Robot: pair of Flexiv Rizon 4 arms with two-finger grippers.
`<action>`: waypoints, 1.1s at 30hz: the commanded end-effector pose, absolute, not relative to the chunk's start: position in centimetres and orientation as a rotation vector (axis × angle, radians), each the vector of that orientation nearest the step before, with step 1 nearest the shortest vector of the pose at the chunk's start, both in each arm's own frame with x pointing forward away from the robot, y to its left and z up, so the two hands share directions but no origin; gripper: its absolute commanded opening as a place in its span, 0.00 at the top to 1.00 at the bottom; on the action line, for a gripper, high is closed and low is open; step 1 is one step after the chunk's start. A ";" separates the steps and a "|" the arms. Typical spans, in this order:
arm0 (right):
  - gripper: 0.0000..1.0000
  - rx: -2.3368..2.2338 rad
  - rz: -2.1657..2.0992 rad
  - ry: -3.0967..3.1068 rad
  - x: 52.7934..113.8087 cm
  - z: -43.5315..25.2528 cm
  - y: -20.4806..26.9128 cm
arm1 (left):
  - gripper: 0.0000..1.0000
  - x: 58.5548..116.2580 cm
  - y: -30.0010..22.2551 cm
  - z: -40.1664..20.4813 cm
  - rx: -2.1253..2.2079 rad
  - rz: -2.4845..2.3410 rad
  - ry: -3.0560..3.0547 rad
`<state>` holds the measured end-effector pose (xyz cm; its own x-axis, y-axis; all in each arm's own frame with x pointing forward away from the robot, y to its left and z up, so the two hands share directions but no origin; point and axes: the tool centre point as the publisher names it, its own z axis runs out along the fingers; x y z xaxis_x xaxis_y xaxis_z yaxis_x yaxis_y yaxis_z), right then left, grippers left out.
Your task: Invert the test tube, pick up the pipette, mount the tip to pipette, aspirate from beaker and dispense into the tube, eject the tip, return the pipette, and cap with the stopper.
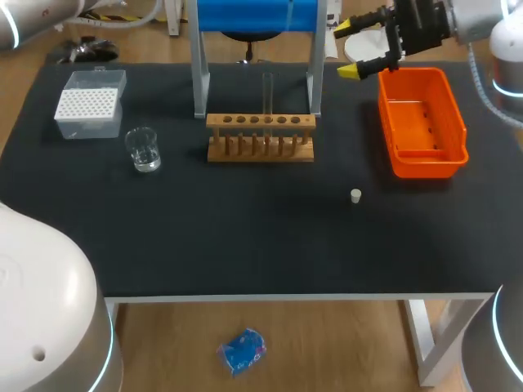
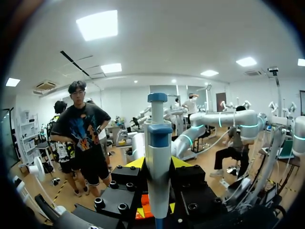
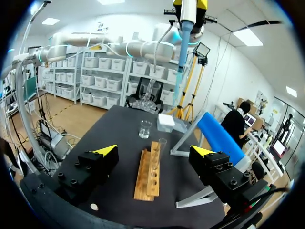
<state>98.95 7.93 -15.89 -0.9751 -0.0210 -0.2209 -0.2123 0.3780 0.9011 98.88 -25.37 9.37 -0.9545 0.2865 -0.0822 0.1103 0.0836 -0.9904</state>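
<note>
My left gripper (image 2: pixel 158 167) is shut on the white pipette (image 2: pixel 158 152) with its blue cap, its yellow tips on both sides of the body. In the right wrist view that left gripper (image 3: pixel 189 5) holds the pipette (image 3: pixel 183 52) high above the table's far end, shaft hanging down. My right gripper (image 1: pixel 368 51) stands open and holds nothing at the back right, by the orange bin (image 1: pixel 452 110). A clear test tube (image 1: pixel 267 94) stands upright in the wooden rack (image 1: pixel 260 147). The beaker (image 1: pixel 143 150), the tip box (image 1: pixel 88 106) and the small white stopper (image 1: pixel 355 195) rest on the black table.
A blue-topped metal stand (image 1: pixel 255 18) rises behind the rack. Seen from the right wrist, the rack (image 3: pixel 147 174) lies ahead of the open right gripper (image 3: pixel 155 152), with the beaker (image 3: pixel 145 129) and tip box (image 3: pixel 167 122) beyond it.
</note>
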 end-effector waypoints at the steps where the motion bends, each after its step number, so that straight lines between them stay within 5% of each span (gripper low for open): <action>1: 0.00 -0.188 1.642 2.412 96.2 -14.7 6.8 | 1.00 96.0 -25.3 9.9 -0.332 2.045 -2.258; 33: 0.00 -0.079 1.864 2.330 86.0 -16.0 6.5 | 1.00 86.7 -25.9 6.5 -0.328 2.118 -2.336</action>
